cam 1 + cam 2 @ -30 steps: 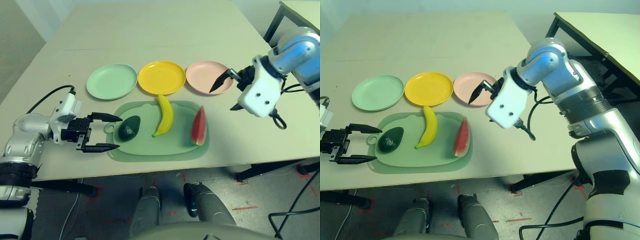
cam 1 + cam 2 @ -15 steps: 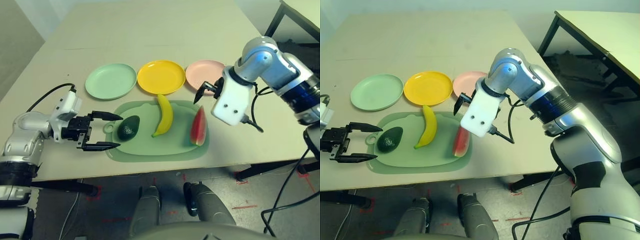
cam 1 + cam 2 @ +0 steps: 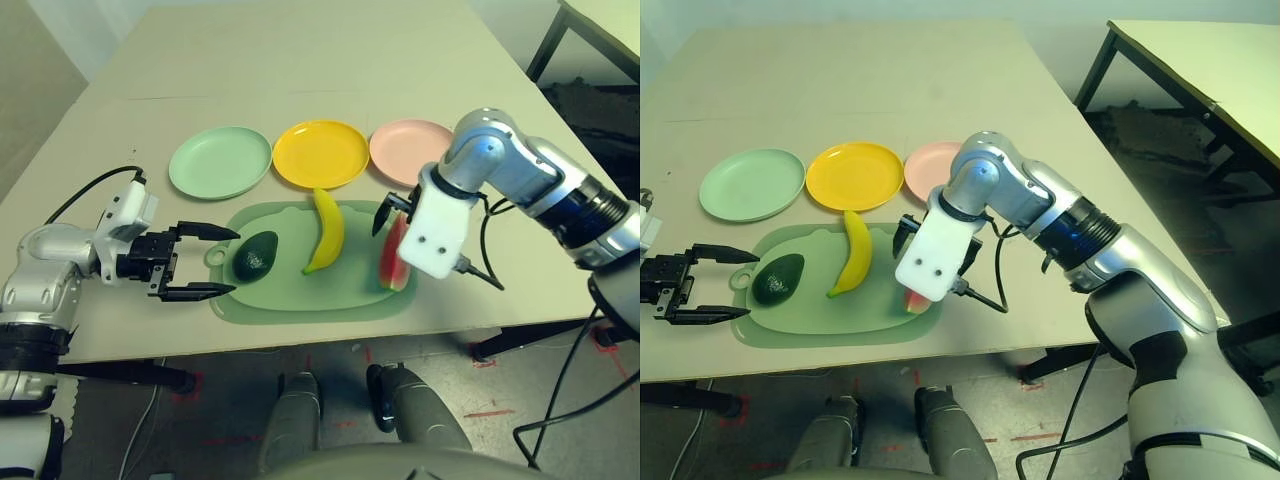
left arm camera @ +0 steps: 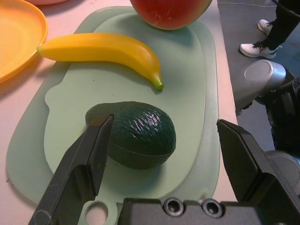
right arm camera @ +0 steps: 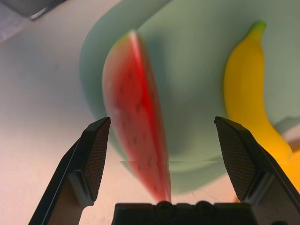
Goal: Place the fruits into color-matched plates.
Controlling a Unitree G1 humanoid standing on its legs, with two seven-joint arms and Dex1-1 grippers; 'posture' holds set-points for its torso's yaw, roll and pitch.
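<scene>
On the green mat lie a dark green avocado, a yellow banana and a red watermelon wedge. Behind the mat, a mint green plate, a yellow plate and a pink plate stand in a row, with nothing on them. My left gripper is open at the mat's left end, and the avocado lies just past its fingertips. My right gripper is open right over the watermelon, one finger on each side of the wedge. Its white wrist hides part of the wedge in the head views.
The mat's ring tab points toward my left gripper. The table's front edge runs close below the mat. A second table stands at the far right. A shoe shows on the floor past the table edge.
My right arm has swung from above the pink plate toward the mat and come down over the watermelon wedge. The left arm has not moved.
</scene>
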